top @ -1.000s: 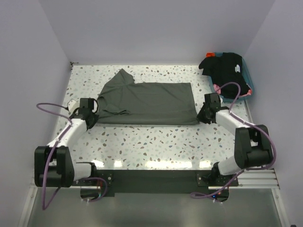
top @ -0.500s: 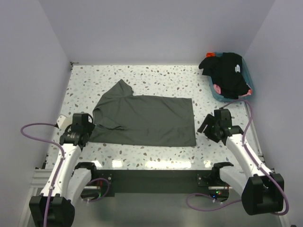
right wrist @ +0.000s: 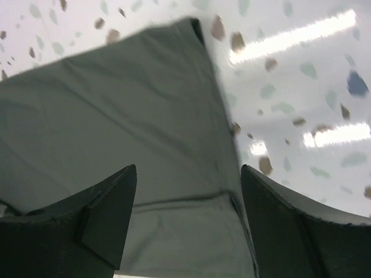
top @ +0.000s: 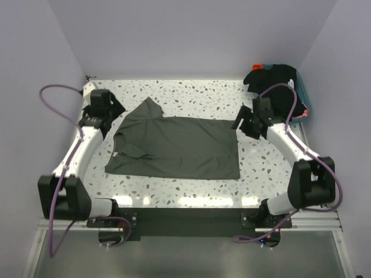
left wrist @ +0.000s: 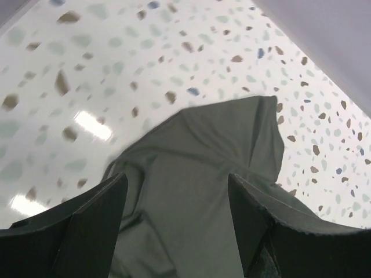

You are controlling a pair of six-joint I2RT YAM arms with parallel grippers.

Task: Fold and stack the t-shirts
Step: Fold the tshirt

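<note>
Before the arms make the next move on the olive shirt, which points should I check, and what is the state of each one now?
1. The left gripper is open and empty: ok.
2. The right gripper is open and empty: ok.
3. The shirt is under the left gripper: ok, its wrist view shows cloth between the jaws.
4. The shirt's right edge is under the right gripper: ok.
5. The shirt lies flat: not ok. It is wrinkled at its left end and the sleeve sticks out toward the far side.
6. Either gripper touches the cloth: cannot tell.
</note>
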